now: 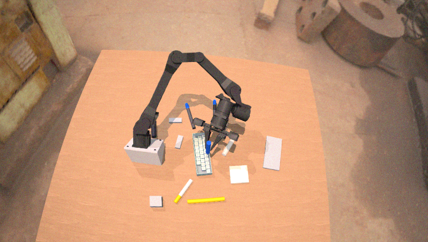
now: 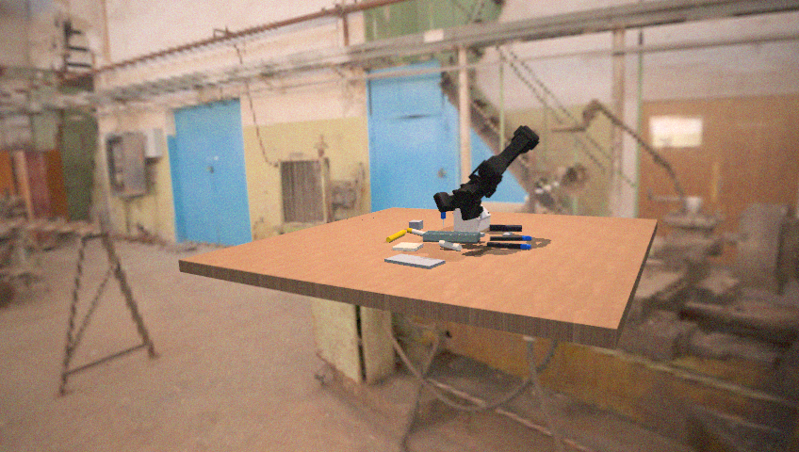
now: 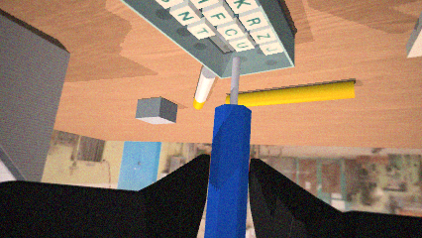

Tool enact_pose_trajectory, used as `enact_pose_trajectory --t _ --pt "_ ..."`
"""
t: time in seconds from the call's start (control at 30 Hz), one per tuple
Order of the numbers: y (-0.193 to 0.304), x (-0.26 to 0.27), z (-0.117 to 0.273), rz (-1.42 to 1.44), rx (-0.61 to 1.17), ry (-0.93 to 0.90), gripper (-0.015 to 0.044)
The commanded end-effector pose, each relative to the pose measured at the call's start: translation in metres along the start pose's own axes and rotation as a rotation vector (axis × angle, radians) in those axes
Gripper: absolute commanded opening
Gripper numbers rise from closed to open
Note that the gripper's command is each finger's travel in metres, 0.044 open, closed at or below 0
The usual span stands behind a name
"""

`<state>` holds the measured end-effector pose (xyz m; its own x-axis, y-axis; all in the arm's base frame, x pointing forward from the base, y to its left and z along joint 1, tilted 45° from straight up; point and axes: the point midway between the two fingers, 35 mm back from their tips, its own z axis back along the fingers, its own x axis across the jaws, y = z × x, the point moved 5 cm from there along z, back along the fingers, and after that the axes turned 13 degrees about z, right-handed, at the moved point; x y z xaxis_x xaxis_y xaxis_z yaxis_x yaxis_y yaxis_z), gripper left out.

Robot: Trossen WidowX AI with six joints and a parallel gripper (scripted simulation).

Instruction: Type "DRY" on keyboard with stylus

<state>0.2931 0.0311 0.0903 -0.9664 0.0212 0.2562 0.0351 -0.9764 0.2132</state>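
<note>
My gripper [image 1: 210, 148] [image 2: 443, 214] [image 3: 229, 166] holds blue stylus [image 1: 208, 147] [image 2: 443, 215] [image 3: 228, 159] between its two fingers, thin tip pointing away from me. Keyboard [image 1: 197, 154] [image 2: 451, 236] [image 3: 281, 63] is located beyond my fingertips. Yellow stick [image 1: 206, 200] [image 2: 396, 235] [image 3: 297, 94] lies farther than keyboard.

The brown desk [image 1: 285, 209] [image 2: 314, 274] [image 3: 109, 129] looks like smooth, matt, grained wood right to its edges and corners; the blue hexagonal stylus [image 1: 208, 147] [image 2: 443, 215] [image 3: 228, 164] looks like matt plastic, its thin shaft smooth grey
</note>
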Motion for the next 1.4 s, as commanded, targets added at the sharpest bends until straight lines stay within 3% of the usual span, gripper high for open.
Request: enact_pose_trajectory --t 0.0,0.57,0.67,0.7,1.37 --pt "0.012 -0.007 -0.017 0.008 0.011 -0.012 0.0000" --pt "-0.005 -0.012 -0.027 0.009 0.010 -0.013 0.0000" --pt "-0.007 -0.013 -0.027 0.009 0.010 -0.012 0.0079" --pt "-0.007 -0.013 -0.028 0.009 0.010 -0.012 0.0081" --pt "-0.010 -0.014 -0.029 0.009 0.010 -0.012 0.0081"
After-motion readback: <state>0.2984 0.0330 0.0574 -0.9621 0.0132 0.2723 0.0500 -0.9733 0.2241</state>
